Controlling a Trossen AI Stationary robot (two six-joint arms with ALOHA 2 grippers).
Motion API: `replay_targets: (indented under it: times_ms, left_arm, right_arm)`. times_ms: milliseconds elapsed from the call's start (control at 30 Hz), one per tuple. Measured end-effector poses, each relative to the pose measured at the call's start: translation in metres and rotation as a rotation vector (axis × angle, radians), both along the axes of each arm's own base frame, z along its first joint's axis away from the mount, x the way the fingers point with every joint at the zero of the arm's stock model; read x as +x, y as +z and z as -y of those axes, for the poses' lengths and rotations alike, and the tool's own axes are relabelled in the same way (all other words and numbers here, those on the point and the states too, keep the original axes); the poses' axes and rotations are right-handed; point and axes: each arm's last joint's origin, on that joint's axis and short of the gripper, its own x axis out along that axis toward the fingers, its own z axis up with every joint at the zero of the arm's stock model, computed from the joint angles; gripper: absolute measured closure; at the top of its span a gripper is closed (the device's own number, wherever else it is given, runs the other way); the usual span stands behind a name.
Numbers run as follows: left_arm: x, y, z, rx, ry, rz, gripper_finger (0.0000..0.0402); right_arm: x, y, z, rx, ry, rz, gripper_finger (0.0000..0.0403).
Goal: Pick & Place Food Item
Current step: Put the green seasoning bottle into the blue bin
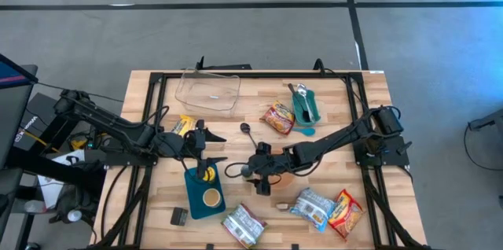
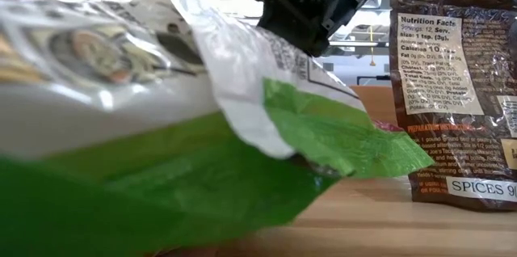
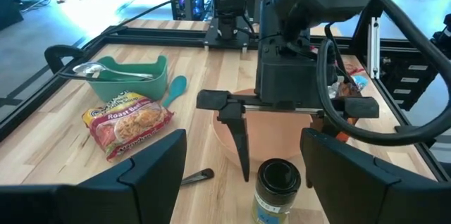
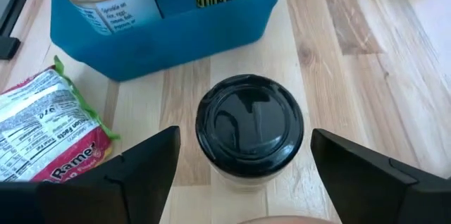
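Right pincer poised over the jar, pick not yet made.

High view: right pincer [image 1: 263, 181] hangs mid-desk beside the blue rectangular tray [image 1: 206, 196]. Right wrist view: the black-lidded glass spice jar [image 4: 249, 127] stands upright on the desk between spread, untouching fingers; grasping and placing remain. Left wrist view: left pincer [image 3: 243, 182], spread, faces it.

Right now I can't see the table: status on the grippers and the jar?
Right gripper open, straddling the black-lidded jar, not gripping. Left gripper open above the blue bin. Nothing blocking.
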Motion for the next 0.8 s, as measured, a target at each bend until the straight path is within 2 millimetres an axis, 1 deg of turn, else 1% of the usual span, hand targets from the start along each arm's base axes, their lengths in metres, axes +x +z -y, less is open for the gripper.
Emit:
replay_targets:
  times_ms: [233, 467, 800]
  left_arm:
    - [0.0, 0.0, 0.0, 0.0, 0.0, 0.0, 0.0128]
    - [0.0, 0.0, -0.0001, 0.002, 0.004, 0.001, 0.0128]
    - [0.0, 0.0, -0.0001, 0.001, 0.004, 0.001, 0.0128]
  right_arm:
    - [-0.0001, -0.0001, 0.0, -0.002, 0.001, -0.001, 0.009]
    - [0.0008, -0.0006, 0.0051, 0.001, -0.016, -0.008, 0.009]
    - [-0.0003, -0.0007, 0.0016, 0.002, -0.008, -0.01, 0.009]
